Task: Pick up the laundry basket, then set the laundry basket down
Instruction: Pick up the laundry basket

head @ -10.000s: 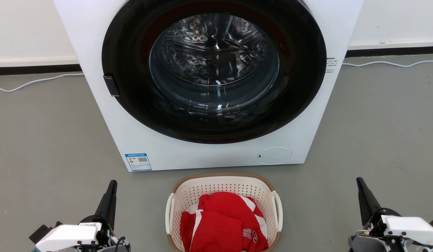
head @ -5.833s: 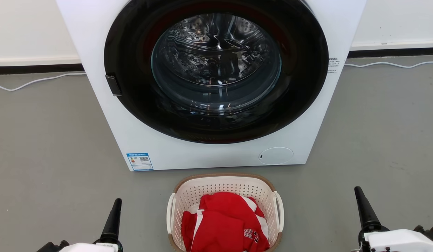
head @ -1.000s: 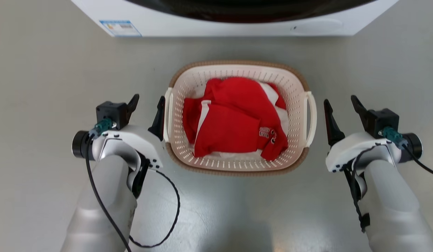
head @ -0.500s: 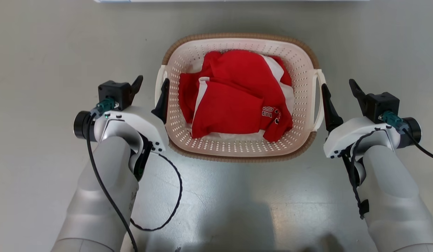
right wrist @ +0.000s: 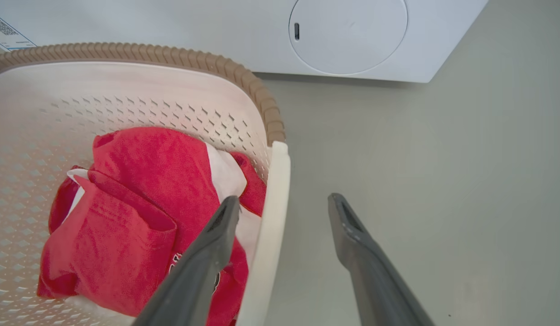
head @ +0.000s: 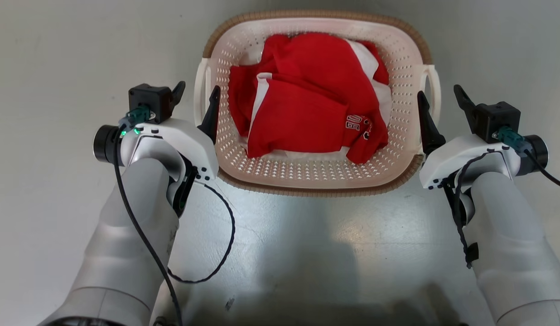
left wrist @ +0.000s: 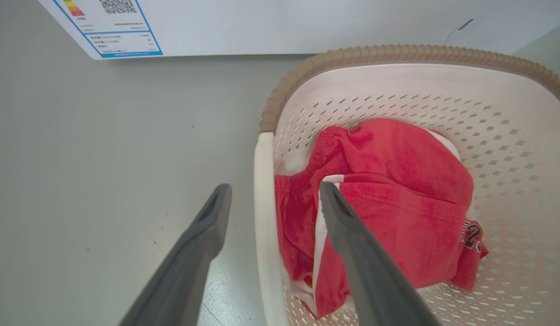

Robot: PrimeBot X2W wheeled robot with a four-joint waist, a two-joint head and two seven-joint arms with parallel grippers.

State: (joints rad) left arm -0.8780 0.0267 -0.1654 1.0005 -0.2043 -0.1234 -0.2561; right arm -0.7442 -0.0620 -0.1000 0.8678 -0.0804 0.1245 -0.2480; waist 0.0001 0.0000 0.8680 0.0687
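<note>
Our left tool (head: 198,87) and right tool (head: 438,90), both spread apart, straddle the white side handles (left wrist: 263,217) of the laundry basket (head: 307,174), which sits on the grey floor (head: 58,54) before the washing machine (right wrist: 194,22). Nothing is clamped yet, so we judge that lifting and setting down both remain. The basket is perforated cream plastic with rounded corners and a ribbed brown rim (left wrist: 398,53); a rumpled red garment (head: 307,99) lies inside.

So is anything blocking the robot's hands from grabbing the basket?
No, nothing visible is. Both are open: the left gripper straddles the left handle of the laundry basket, and the right gripper straddles the right handle, each with one finger outside and one inside above the red clothes.
</note>
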